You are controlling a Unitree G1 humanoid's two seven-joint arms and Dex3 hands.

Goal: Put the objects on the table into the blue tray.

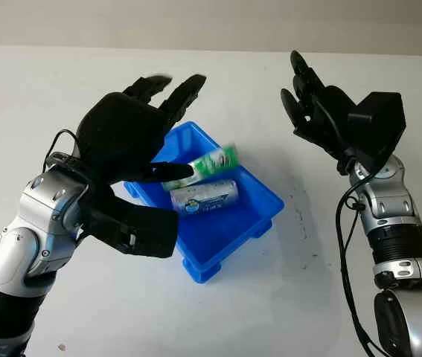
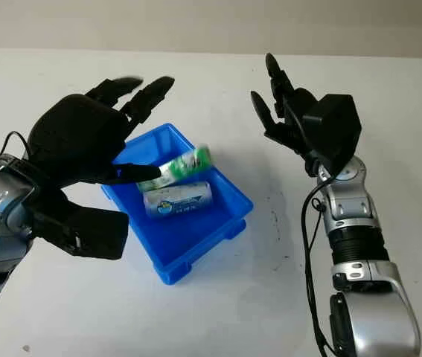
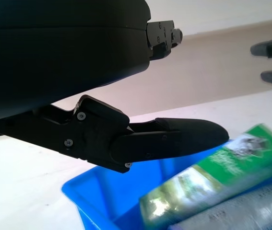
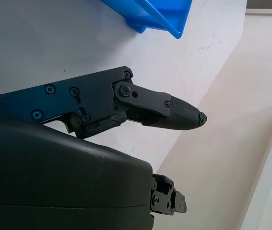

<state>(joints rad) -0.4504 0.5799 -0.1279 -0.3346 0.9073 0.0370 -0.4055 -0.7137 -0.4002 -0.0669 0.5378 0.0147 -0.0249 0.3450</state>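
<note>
We see a white matte table [image 1: 218, 312], faintly scuffed, running far to a pale wall. On it sits a blue plastic tray [image 1: 229, 227] holding a silvery cylindrical can [image 1: 205, 196]; a green printed packet [image 1: 209, 163] hangs blurred just above it. Our left hand [image 1: 132, 141] hovers over the tray's left side, fingers released. Our right hand [image 1: 316, 104] is raised to the tray's right, open.

lab | bare white table [image 1: 62, 297] | plain wall [image 1: 196, 22]
</note>
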